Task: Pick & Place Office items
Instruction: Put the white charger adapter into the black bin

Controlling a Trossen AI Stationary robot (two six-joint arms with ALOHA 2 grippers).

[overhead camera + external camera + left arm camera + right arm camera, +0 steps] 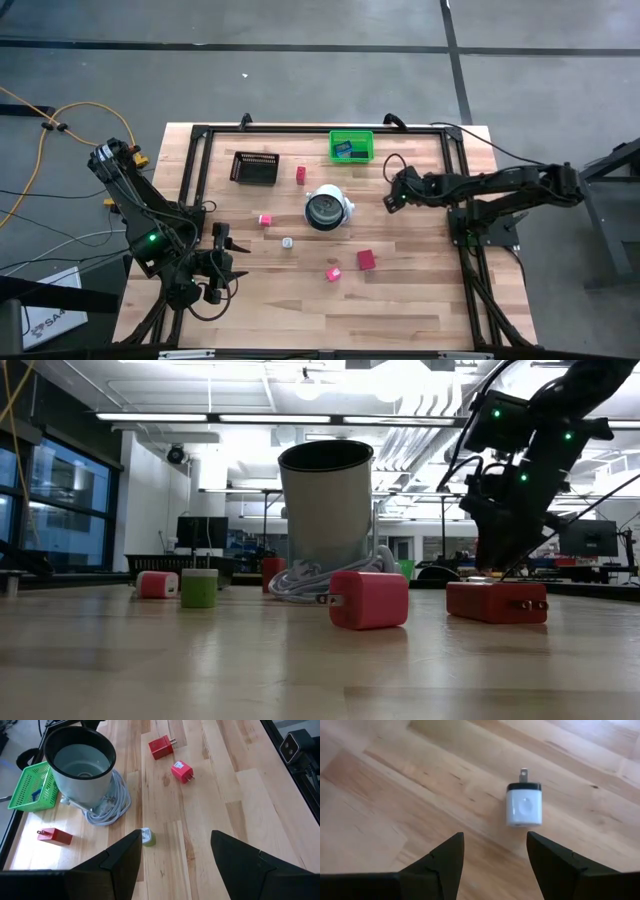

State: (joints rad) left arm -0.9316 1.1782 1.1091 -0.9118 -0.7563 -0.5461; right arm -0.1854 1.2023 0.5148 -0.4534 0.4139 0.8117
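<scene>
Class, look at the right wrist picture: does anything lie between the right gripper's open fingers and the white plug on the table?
Nothing visible does. The white plug lies on bare wood just ahead of the right gripper, whose fingers stand open.

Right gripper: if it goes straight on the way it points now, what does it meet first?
Most likely the white plug adapter, which lies on the wooden table just ahead of the right gripper, slightly off centre. The jaws are open and hold nothing. Depth is hard to judge, so it might touch bare wood first.
</scene>
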